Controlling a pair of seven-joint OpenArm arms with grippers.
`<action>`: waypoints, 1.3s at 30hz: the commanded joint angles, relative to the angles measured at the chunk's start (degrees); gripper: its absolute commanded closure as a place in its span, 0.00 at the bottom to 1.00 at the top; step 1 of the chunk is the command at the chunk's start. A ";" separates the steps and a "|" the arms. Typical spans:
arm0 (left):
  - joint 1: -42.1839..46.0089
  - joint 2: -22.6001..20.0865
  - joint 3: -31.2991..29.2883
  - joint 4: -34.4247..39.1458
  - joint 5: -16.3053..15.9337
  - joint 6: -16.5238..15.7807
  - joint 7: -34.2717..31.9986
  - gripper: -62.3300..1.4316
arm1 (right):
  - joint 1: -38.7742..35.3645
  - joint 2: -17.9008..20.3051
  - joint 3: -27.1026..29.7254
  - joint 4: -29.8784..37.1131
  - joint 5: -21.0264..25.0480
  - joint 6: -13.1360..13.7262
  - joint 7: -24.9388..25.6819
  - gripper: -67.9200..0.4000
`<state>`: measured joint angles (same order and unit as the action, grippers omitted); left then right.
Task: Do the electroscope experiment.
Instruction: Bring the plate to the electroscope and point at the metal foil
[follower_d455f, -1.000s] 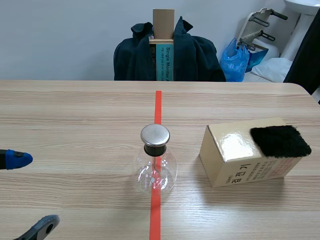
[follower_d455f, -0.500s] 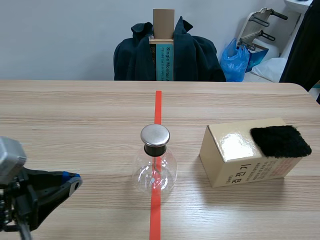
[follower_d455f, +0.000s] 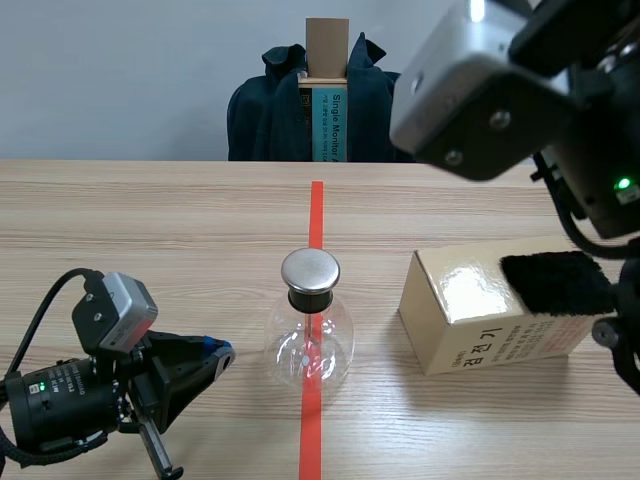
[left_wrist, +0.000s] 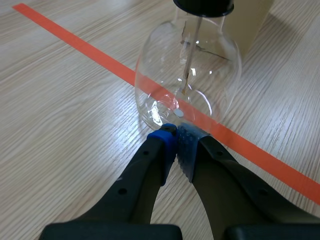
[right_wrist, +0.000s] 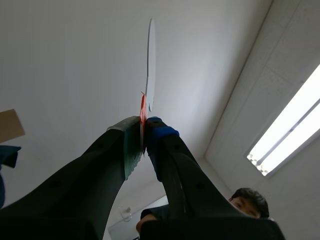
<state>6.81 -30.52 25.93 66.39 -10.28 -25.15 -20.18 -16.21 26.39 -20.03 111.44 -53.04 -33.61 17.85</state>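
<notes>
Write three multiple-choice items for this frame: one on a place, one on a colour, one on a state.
1. Where is the black fuzzy cloth relative to the cardboard box?
A. Under it
B. On top of it
C. Leaning against its side

2. What colour is the cap of the glass flask?
A. Silver
B. Green
C. Yellow

3. How does the right gripper stand?
A. Wide open
B. Shut on a thin white sheet
C. Shut on the cloth

Answers:
1. B, since the scene view shows the cloth lying on the box's top face.
2. A, since the round cap shines metallic silver.
3. B, since the right wrist view shows both fingers pressed on the sheet's lower end.
</notes>
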 joint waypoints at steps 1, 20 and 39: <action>-0.26 0.57 -0.07 0.24 -0.57 -0.04 -1.01 0.93 | -1.07 1.03 0.00 -0.13 -0.61 -0.59 -0.11 0.98; -1.29 2.89 0.00 -3.13 -0.57 -0.04 -0.98 0.93 | -7.78 -1.66 -2.16 -20.41 -7.06 -3.98 4.57 0.98; -1.27 2.89 0.00 -3.13 -0.57 -0.04 -0.98 0.93 | -7.61 -3.23 -2.12 -26.34 -8.46 -4.02 4.57 0.98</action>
<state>5.87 -27.92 25.96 62.48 -10.33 -25.12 -20.16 -24.64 22.57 -22.24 84.64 -61.95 -36.82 22.22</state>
